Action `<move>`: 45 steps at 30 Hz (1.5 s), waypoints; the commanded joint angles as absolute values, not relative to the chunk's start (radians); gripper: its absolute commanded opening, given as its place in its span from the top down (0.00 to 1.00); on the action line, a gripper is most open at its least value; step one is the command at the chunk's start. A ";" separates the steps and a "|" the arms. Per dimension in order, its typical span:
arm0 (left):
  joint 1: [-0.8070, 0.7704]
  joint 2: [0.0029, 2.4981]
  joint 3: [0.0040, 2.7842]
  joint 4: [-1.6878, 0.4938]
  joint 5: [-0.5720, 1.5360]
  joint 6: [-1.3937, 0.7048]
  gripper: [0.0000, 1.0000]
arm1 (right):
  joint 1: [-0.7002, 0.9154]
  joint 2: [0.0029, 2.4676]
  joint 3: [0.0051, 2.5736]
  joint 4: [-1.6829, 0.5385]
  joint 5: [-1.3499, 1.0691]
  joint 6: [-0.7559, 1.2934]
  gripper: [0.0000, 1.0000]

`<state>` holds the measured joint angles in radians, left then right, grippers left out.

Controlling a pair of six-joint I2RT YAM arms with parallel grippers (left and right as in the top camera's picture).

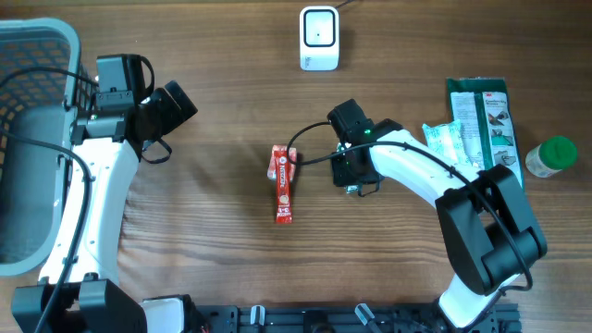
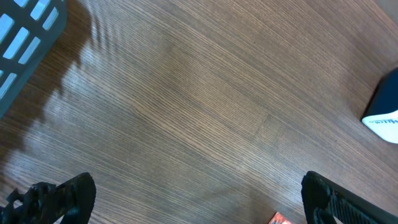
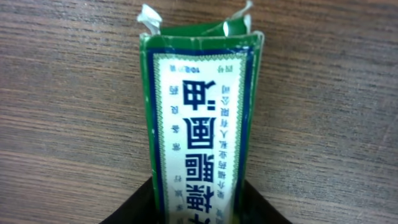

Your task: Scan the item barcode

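I am working over the brown wood-grain surface (image 1: 213, 240), with the grey slatted plastic basket (image 1: 28, 55) at its left edge. My left gripper (image 2: 202, 202) hangs near that basket with its jaws spread as wide as they go and nothing between them, so it takes no part in this step.

My right gripper (image 3: 199, 218) sits right of centre. It is partly closed on the small green-and-white printed carton (image 3: 199, 112), which sticks out past the fingertips, low over the wood. I cannot tell whether the carton touches the wood. I take it to be the item to scan.

The white boxy barcode scanner (image 1: 319, 37), with its dark window, stands at the far edge, well apart from the carton. A narrow red snack packet (image 1: 282, 183) lies flat just to the left of the right gripper.

As I judge it, the item is grasped and the carry to the scanner is not yet done. The face towards my wrist camera shows only lettering, so I cannot tell which side has the barcode. The next move calls for a lift, a carry forward to the scanner, and a wrist turn until the barcode meets the window.
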<state>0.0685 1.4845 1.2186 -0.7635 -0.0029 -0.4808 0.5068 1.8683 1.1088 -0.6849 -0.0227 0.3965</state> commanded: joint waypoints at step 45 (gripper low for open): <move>0.072 1.475 1.227 -0.764 -0.013 -0.480 0.00 | 0.207 2.415 1.909 -0.006 -1.066 0.687 0.91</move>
<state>0.0685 1.4845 1.2186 -0.7654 -0.0029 -0.4808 0.2699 2.3356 1.8988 -0.1722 -0.7502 0.4347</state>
